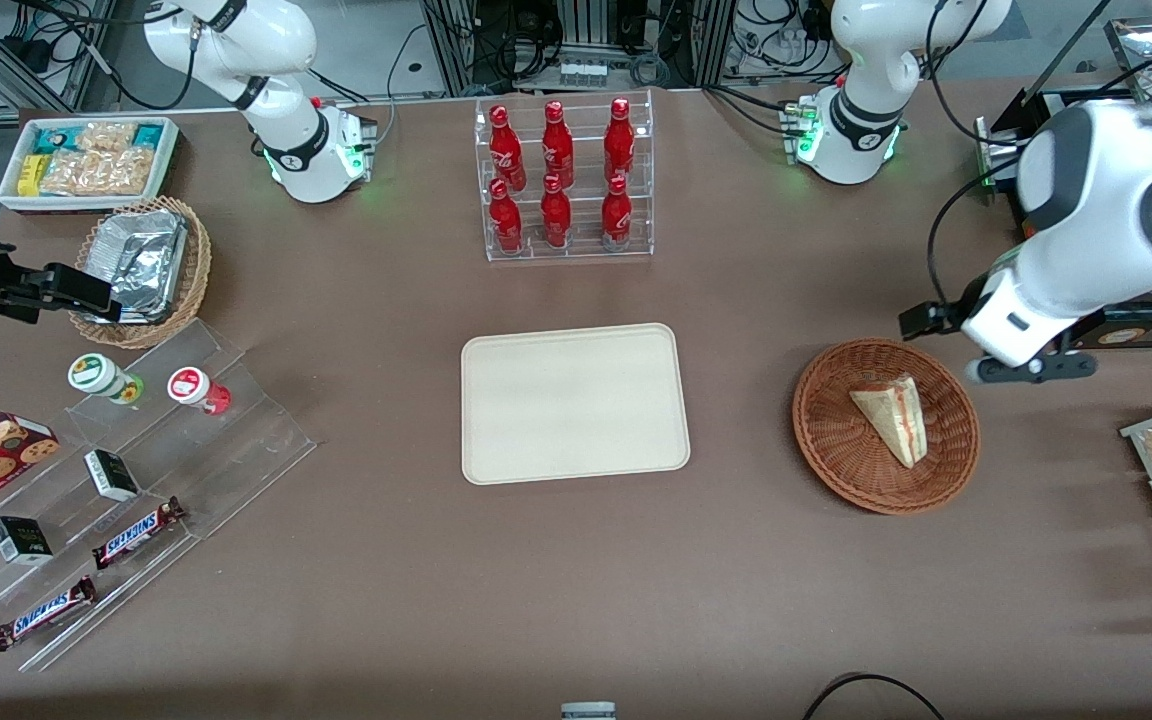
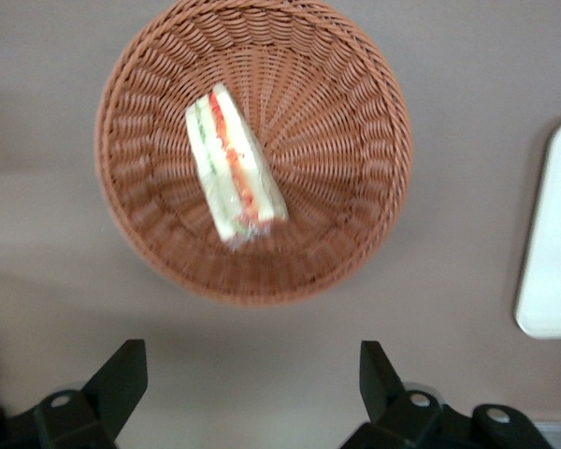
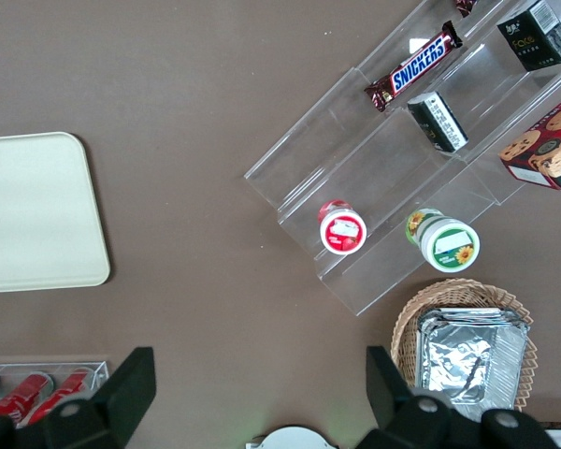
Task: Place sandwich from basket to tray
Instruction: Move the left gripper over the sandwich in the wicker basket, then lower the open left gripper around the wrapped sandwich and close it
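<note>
A brown table (image 1: 576,580) fills the scene, with cabling and frame rails at its edge farthest from the front camera. The gripper (image 2: 252,383) hangs above the table with its fingers (image 2: 122,374) spread wide, holding nothing. Just beside it sits the wicker basket (image 1: 836,440), the sandwich (image 1: 894,415) inside. The cream tray (image 1: 574,402) lies bare, well apart toward the parked arm.

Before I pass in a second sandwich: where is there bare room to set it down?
The tray is wholly bare. Bare table lies between it and the basket, and nearer the camera than both. The basket holds the sandwich. The open gripper hovers over table beside the basket. Crowded: the clear shelves toward the parked arm's end, and the bottle rack.
</note>
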